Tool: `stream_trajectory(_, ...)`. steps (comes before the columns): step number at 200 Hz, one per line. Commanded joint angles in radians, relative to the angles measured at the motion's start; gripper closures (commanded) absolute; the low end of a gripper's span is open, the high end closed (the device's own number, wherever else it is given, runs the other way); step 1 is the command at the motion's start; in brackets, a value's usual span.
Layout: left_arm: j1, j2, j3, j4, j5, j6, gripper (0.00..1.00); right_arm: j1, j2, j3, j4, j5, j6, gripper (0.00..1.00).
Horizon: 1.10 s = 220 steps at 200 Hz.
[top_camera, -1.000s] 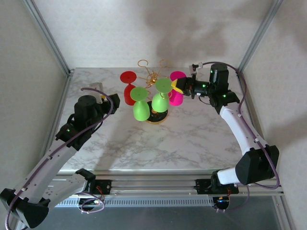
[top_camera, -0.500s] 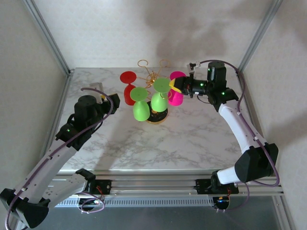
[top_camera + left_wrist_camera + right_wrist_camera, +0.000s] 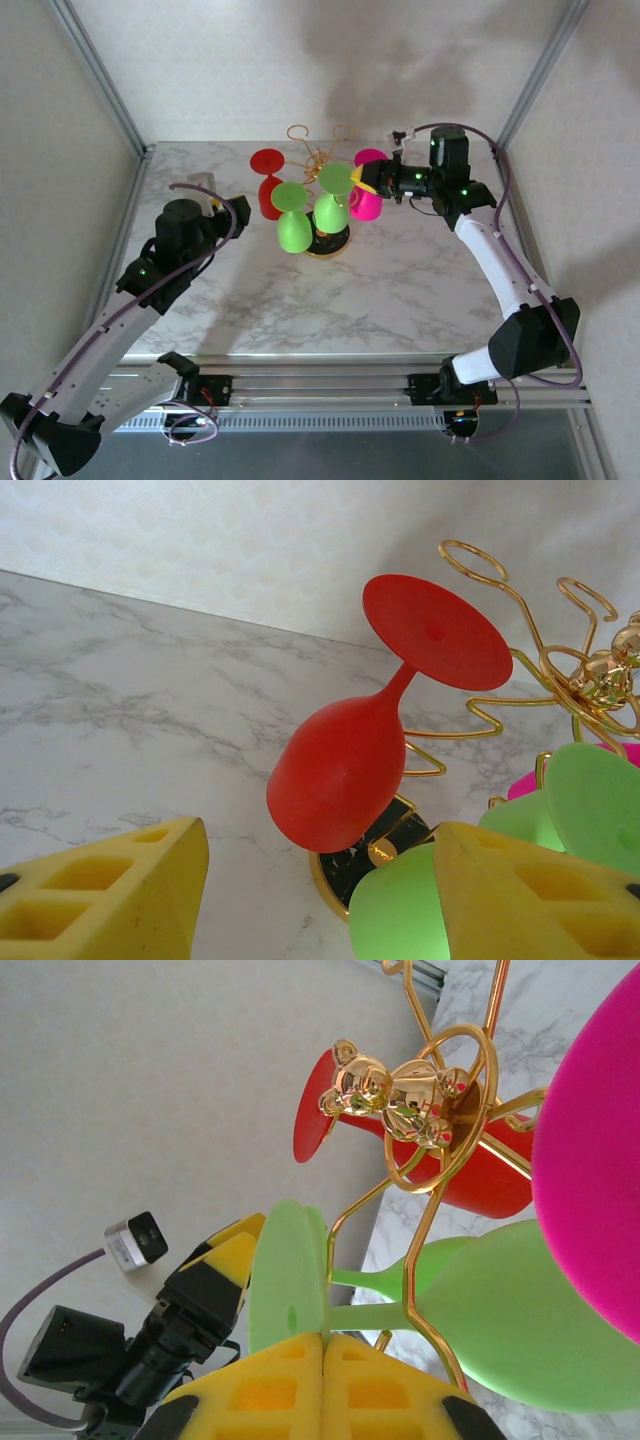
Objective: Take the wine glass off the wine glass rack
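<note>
The gold wire wine glass rack point(image 3: 315, 152) stands mid-table on its round black-and-gold base point(image 3: 372, 862). Upside down from its arms hang a red wine glass point(image 3: 268, 196), two green ones point(image 3: 294, 232) point(image 3: 333, 212) and a pink one point(image 3: 368, 202). My right gripper point(image 3: 363, 179) is shut, its yellow fingertips pinching the edge of the nearer green glass's foot point(image 3: 285, 1280) beside a wire arm. In the right wrist view the gripper point(image 3: 325, 1345) sits below the rack's gold bear top point(image 3: 395, 1095). My left gripper point(image 3: 320, 838) hangs open left of the rack, facing the red glass point(image 3: 345, 770) without touching it.
The white marble table point(image 3: 400, 290) is fenced by walls and metal corner posts point(image 3: 100, 75). Two wire loops point(image 3: 478, 560) at the rack's back carry nothing. The pink glass point(image 3: 590, 1160) hangs right beside my right gripper.
My right gripper has shifted slightly left toward the rack's centre, staying shut at the green foot. The left arm has not moved.
</note>
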Motion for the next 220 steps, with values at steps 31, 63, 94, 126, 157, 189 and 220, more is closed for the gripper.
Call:
stream_trajectory(31,-0.009,-0.013,0.006,0.01,-0.014,0.014,0.39,0.011,0.017,0.063,-0.07,0.021,-0.068,1.0)
stream_trajectory(63,-0.01,-0.012,0.006,0.01,-0.019,0.015,0.39,0.012,0.026,0.081,-0.095,0.025,-0.084,1.0)
stream_trajectory(94,-0.01,-0.013,0.003,0.012,-0.02,0.016,0.39,0.018,0.036,0.107,-0.136,0.027,-0.107,1.0)
stream_trajectory(126,-0.01,-0.009,0.003,0.016,-0.02,0.019,0.39,0.024,0.039,0.123,-0.164,0.031,-0.12,1.0)
stream_trajectory(157,-0.01,-0.015,0.001,0.014,-0.02,0.019,0.39,0.034,0.029,0.122,-0.177,0.031,-0.124,1.0)
stream_trajectory(189,-0.01,-0.026,-0.004,0.011,-0.024,0.019,0.39,0.042,0.021,0.112,-0.195,0.033,-0.131,1.0)
stream_trajectory(220,-0.01,-0.033,-0.007,0.01,-0.024,0.017,0.39,0.051,0.017,0.114,-0.212,0.036,-0.142,1.0)
